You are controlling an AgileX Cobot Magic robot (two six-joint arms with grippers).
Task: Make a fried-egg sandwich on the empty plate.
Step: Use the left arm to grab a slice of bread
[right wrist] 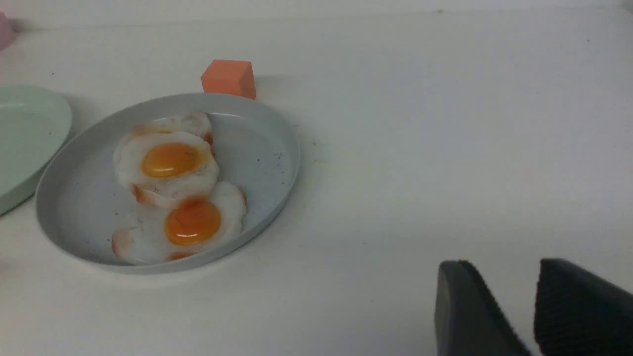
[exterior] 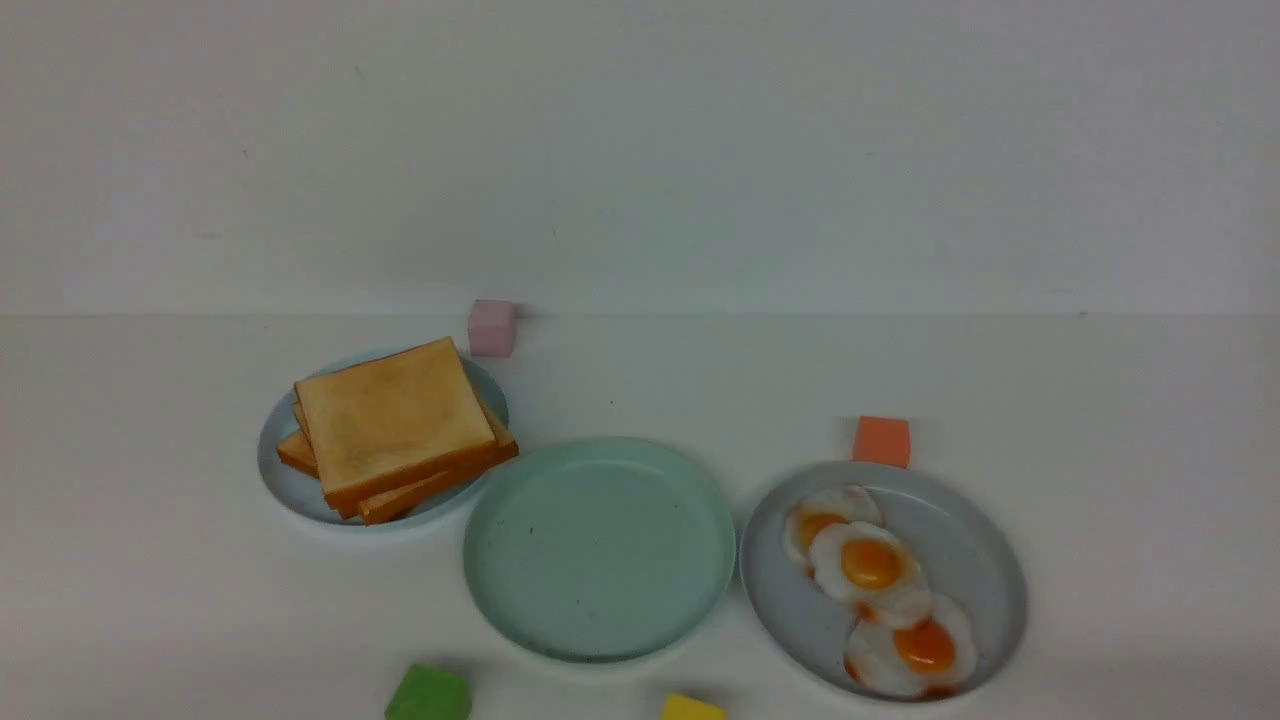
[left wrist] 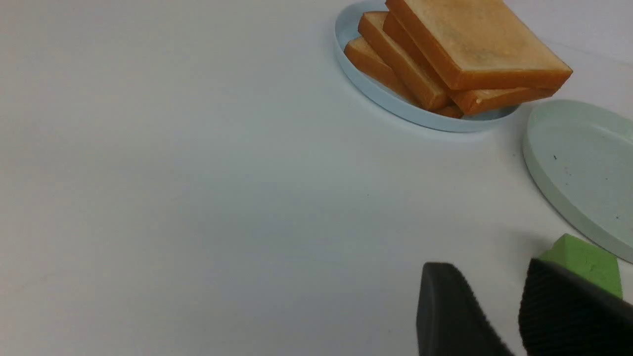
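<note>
The mint-green empty plate (exterior: 600,548) sits in the middle of the table; it also shows in the left wrist view (left wrist: 583,168) and the right wrist view (right wrist: 24,133). A stack of plain toast slices (exterior: 395,425) lies on a pale blue plate (exterior: 285,480) to its left, also in the left wrist view (left wrist: 465,54). Three fried eggs (exterior: 870,565) lie on a blue-grey plate (exterior: 980,560) to its right, also in the right wrist view (right wrist: 170,163). No sandwich is in view. My left gripper (left wrist: 489,277) and right gripper (right wrist: 499,272) are open and empty, low over bare table. Neither shows in the front view.
A pink cube (exterior: 492,327) stands behind the toast plate. An orange cube (exterior: 881,441) touches the far rim of the egg plate. A green cube (exterior: 428,694) and a yellow cube (exterior: 692,708) sit at the front edge; the green cube (left wrist: 586,259) lies just beyond my left gripper.
</note>
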